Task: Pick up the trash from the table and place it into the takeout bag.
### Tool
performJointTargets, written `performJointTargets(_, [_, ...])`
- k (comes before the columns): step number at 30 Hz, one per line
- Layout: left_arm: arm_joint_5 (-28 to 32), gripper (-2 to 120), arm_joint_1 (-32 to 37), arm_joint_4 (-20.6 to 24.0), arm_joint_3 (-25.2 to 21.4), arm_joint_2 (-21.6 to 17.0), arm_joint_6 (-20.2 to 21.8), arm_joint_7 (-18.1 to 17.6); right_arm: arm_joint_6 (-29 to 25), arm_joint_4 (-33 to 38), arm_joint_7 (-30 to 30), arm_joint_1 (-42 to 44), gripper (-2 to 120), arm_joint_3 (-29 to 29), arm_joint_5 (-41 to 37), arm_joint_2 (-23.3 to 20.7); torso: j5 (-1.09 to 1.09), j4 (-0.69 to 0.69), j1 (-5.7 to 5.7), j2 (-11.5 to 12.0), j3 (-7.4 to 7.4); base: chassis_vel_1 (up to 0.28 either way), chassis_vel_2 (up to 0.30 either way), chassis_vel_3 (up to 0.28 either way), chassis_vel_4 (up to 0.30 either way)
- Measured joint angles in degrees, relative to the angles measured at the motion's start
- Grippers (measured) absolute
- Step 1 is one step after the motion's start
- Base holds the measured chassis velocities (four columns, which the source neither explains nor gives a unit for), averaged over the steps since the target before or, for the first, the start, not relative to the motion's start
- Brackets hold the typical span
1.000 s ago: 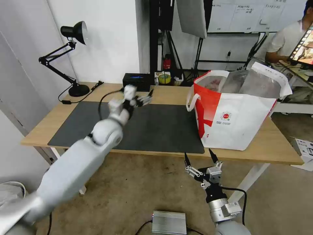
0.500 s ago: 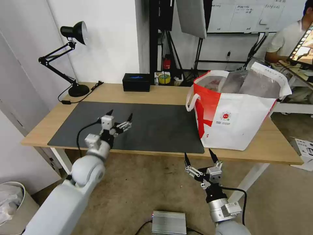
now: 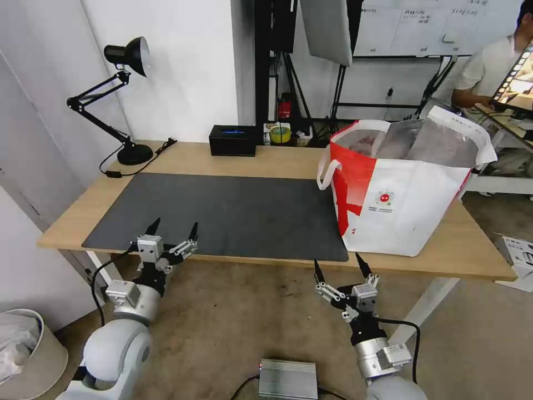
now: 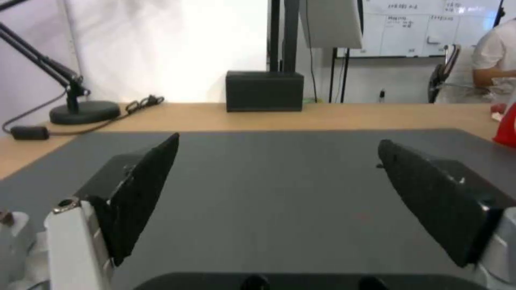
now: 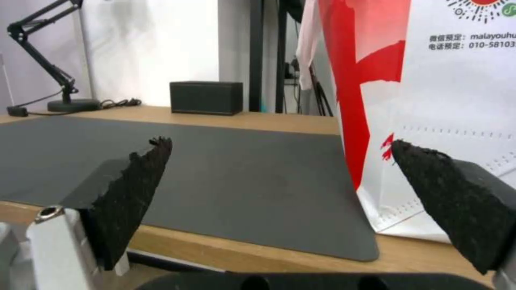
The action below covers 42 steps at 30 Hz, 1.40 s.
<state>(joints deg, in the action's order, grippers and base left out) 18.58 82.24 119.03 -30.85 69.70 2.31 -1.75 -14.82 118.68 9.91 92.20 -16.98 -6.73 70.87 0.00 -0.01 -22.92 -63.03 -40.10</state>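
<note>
The table (image 3: 266,158) carries a dark grey mat (image 3: 233,214) with nothing lying on it. The takeout bag (image 3: 400,189) stands upright at about 3 o'clock from the mat, touching its right edge, mouth open and foil lining showing. Pale, crumpled shapes show inside the mouth; what they are cannot be told, but the trash seems to be in the bag.

The left gripper (image 3: 172,232) hangs at the mat's near edge, at about 7 o'clock from its middle, jaws spread wide and holding nothing. The right gripper (image 3: 340,266) sits below the table's front edge, at about 5 o'clock from the mat's middle and 7 o'clock from the bag, jaws equally wide and empty.

Judged from this, the step in hand is parking the arms. Doing it well means keeping both grippers low and clear of the table edge, leaving the bag's loop handle (image 3: 325,172) unsnagged, and avoiding the black box (image 3: 233,140) and desk lamp (image 3: 116,100) at 12 and 10 o'clock.
</note>
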Motion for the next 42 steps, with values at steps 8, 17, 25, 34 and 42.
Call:
performJointTargets(8, [-3.1,100,6.2,1.6,-2.9,5.0,-3.1,3.6,0.0,0.0,0.0,0.0,100,0.0,0.0,0.0,0.01,0.01,0.01,0.0,0.00,0.000,0.000,0.000,0.000])
performJointTargets(17, [-5.6,100,9.0,0.6,-4.0,7.1,-7.3,6.1,0.0,0.0,0.0,0.0,100,0.0,0.0,0.0,0.01,0.01,0.01,0.0,0.00,0.000,0.000,0.000,0.000])
performJointTargets(25, [-6.4,100,10.2,0.0,-5.3,7.3,-10.2,7.0,0.0,0.0,0.0,0.0,100,0.0,0.0,0.0,0.00,0.01,0.00,0.0,0.00,0.000,0.000,0.000,0.000])
performJointTargets(34, [-6.4,100,10.4,-0.3,-5.4,7.6,-12.1,7.9,0.0,0.0,0.0,0.0,100,0.0,0.0,0.0,0.00,0.01,0.00,0.0,0.00,0.000,0.000,0.000,0.000])
performJointTargets(42, [-6.4,100,10.1,-1.4,-5.3,7.4,-13.1,8.6,0.0,0.0,0.0,0.0,100,0.0,0.0,0.0,0.00,0.01,0.00,0.0,0.00,0.000,0.000,0.000,0.000])
